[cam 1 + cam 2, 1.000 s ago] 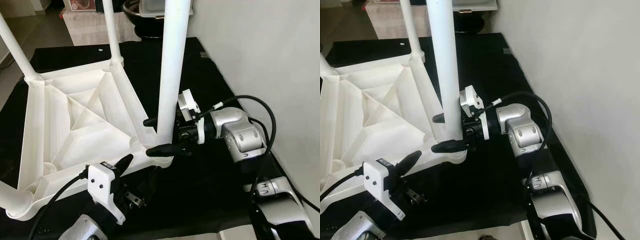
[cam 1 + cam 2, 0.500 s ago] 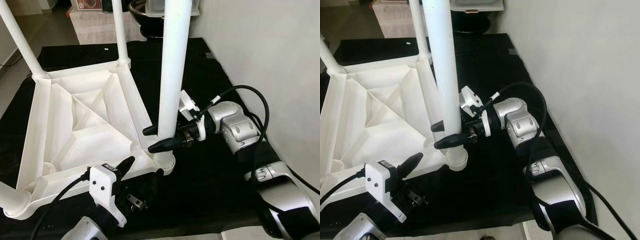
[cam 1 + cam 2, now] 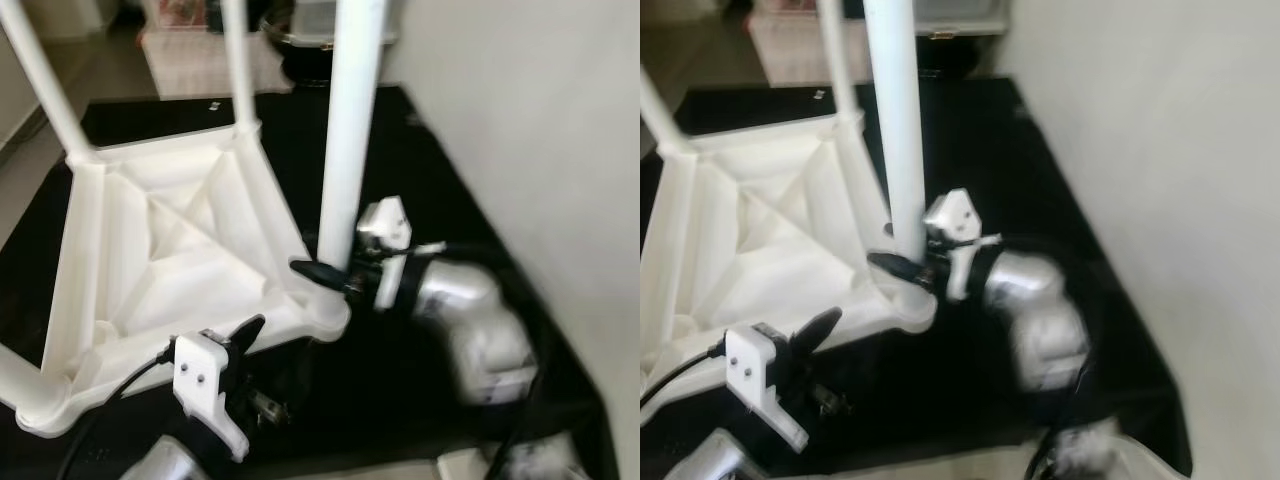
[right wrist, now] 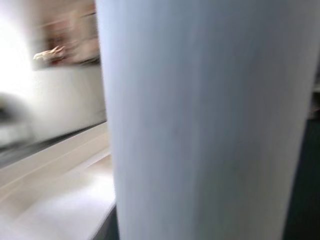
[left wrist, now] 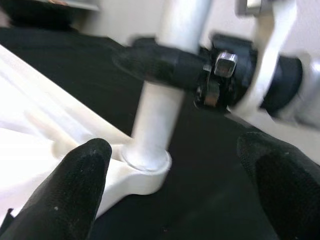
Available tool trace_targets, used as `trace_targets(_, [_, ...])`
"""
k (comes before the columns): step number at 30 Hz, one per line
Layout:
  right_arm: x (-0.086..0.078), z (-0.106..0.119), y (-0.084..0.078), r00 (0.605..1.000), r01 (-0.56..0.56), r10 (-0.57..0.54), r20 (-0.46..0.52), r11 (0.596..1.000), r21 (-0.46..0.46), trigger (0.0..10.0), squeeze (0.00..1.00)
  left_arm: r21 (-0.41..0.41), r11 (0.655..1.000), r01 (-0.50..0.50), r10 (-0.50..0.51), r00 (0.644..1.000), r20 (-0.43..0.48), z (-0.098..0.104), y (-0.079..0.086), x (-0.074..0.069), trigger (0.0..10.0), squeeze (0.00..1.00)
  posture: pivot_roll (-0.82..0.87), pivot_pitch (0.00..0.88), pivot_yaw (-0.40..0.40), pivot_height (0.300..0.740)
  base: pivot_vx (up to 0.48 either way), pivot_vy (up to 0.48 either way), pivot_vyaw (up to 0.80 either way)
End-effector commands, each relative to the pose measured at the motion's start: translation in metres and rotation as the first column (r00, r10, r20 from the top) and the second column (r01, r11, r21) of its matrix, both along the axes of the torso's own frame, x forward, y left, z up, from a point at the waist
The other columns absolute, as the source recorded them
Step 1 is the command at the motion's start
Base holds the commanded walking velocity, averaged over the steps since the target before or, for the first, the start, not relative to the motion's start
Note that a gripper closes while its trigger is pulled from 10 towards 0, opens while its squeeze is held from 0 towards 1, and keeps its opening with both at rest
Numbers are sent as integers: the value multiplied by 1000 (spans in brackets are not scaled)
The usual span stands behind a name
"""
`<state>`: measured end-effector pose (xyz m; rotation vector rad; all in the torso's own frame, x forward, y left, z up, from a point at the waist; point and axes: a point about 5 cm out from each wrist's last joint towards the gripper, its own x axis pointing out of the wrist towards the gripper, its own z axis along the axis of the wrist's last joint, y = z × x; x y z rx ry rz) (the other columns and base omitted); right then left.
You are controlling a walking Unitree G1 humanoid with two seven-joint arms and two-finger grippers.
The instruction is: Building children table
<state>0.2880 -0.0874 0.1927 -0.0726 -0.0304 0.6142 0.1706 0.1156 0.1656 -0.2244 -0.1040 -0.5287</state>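
Up close, right gripper (image 5: 165, 67) around leg (image 5: 160, 107).

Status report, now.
Right hand clamped on table leg, low at corner socket. Left hand open, facing the socket. Upturned tabletop on black mat.

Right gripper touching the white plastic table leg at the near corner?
Touching. In the left wrist view, the right gripper has a black finger lying flat across the upright white plastic table leg, just above its socket, with no gap.
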Motion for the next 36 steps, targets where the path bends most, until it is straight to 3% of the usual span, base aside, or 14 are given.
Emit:
trace_targets(1, [2, -17, -14, 990, 109, -114, -77, 992, -65, 0, 0, 12, 1000, 12, -12, 1000, -15, -3, 1, -1, 10000, 0, 49, 131, -1, 740, 0, 0, 0])
trace_targets(11, [11, -7, 5, 995, 70, -73, -73, 996, -49, 0, 0, 13, 1000, 5, -5, 1000, -10, -3, 1, 1, 10000, 0, 53, 134, -14, 740, 0, 0, 0])
trace_targets(12, [14, -1, 10, 998, 5, -6, -62, 1000, -17, 10000, 0, 12, 1000, 3, -3, 1000, -9, -3, 1, 1, 10000, 0, 52, 138, -17, 740, 0, 0, 0])
trace_targets(14, [14, 5, 14, 998, -20, 20, -55, 1000, 6, 10000, 0, 11, 1000, 3, -3, 1000, -9, -2, 1, 1, 10000, 0, 53, 139, -16, 740, 0, 0, 0])
trace_targets(15, [17, 17, 17, 992, -127, 127, -19, 991, 33, 10000, 1000, 11, 1000, 4, -4, 1000, -9, -2, 1, 1, 10000, 0, 49, 138, -14, 740, 0, 0, 0])
trace_targets(19, [19, 29, 19, 973, -230, 229, 21, 972, 44, 10000, 1000, 10, 1000, 6, -6, 1000, -9, -2, 1, 1, 10000, 0, 50, 139, -18, 740, 0, 0, 0])
trace_targets(22, [22, 54, 16, 823, -561, 560, 93, 828, -19, 10000, 1000, 7, 1000, 8, -8, 1000, -6, -1, -1, 1, 10000, 0, 59, 143, -31, 740, 0, 0, 0])
trace_targets(23, [22, 54, 16, 823, -561, 560, 93, 828, -19, 10000, 1000, 7, 1000, 8, -8, 1000, -6, -1, -1, 1, 10000, 0, 59, 143, -31, 740, 0, 0, 0])
trace_targets(27, [21, 52, 11, 719, -686, 693, 58, 720, -105, 10000, 1000, 5, 1000, 3, -3, 1000, -3, 0, -1, 1, 10000, 0, 68, 146, -35, 740, 0, 0, 0])
trace_targets(28, [21, 48, 7, 655, -747, 755, 12, 650, -139, 10000, 1000, 5, 1000, 1, -1, 1000, -3, 0, -2, 0, 10000, 0, 70, 147, -35, 740, 0, 0, 0])
trace_targets(29, [24, 44, 3, 598, -795, 801, -39, 585, -159, 10000, 537, 4, 1000, 0, 0, 1000, -3, 0, -2, 0, 10000, 0, 71, 150, -36, 740, 0, 0, 0])
trace_targets(30, [25, 42, 0, 563, -821, 823, -72, 547, -166, 10000, 537, 3, 1000, 0, 0, 1000, -3, 1, -2, 0, 10000, 0, 71, 150, -36, 740, 0, 0, 0])
trace_targets(31, [27, 40, -2, 517, -853, 848, -116, 500, -147, 10000, 0, 2, 1000, 1, -1, 1000, -3, 1, -3, 0, 10000, 0, 75, 152, -39, 740, 0, 0, 0])
trace_targets(36, [34, 37, -4, 458, -889, 874, -163, 444, -116, 10000, 0, 3, 1000, 2, -2, 1000, -3, 1, -4, -1, 10000, 0, 87, 155, -46, 740, 0, 0, 0])
